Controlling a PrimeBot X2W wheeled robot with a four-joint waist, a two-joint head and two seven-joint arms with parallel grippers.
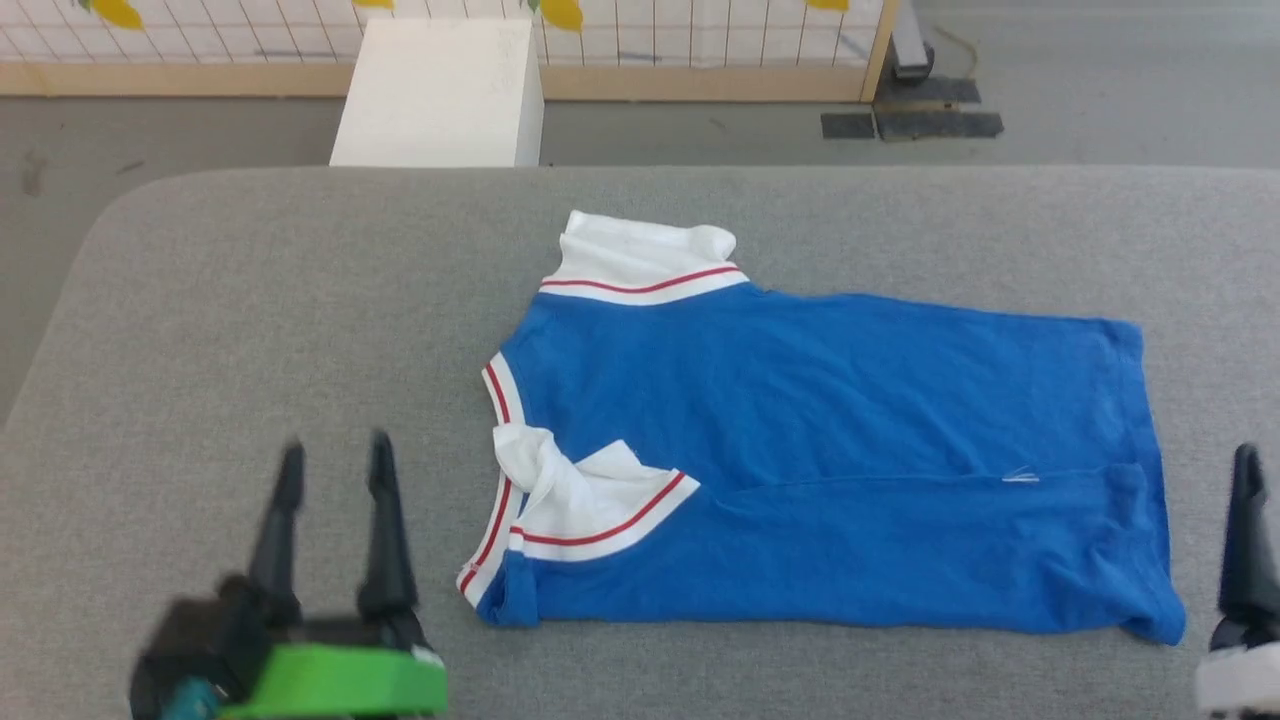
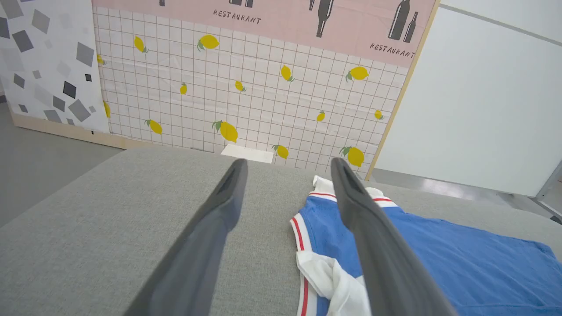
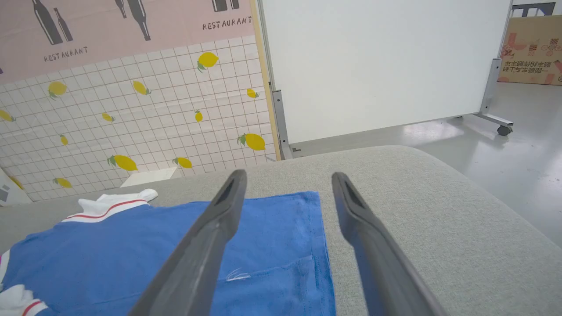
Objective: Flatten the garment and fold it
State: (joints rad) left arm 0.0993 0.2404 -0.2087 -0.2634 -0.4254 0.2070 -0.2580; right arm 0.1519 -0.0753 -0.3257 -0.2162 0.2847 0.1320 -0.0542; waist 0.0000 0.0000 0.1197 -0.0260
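Note:
The garment point(image 1: 830, 440), a royal-blue jersey with white sleeves and red-striped trim, lies on the grey table point(image 1: 300, 300) with its near long edge folded over the body. One white sleeve point(image 1: 640, 255) pokes out at the far side; the other point(image 1: 575, 495) is bunched on the fold. My left gripper point(image 1: 335, 455) stands open to the left of the collar, empty. In the left wrist view the left gripper point(image 2: 287, 164) is above the table by the garment point(image 2: 439, 259). One dark finger of my right gripper point(image 1: 1245, 530) shows at the hem end. The right gripper point(image 3: 287, 175) is open over the garment's point(image 3: 131, 250) hem corner.
A white box point(image 1: 440, 90) stands on the floor beyond the table's far edge. A tiled lemon-pattern panel point(image 2: 246, 87) and a white board on wheels point(image 3: 377, 61) stand behind. The table's left corner is rounded.

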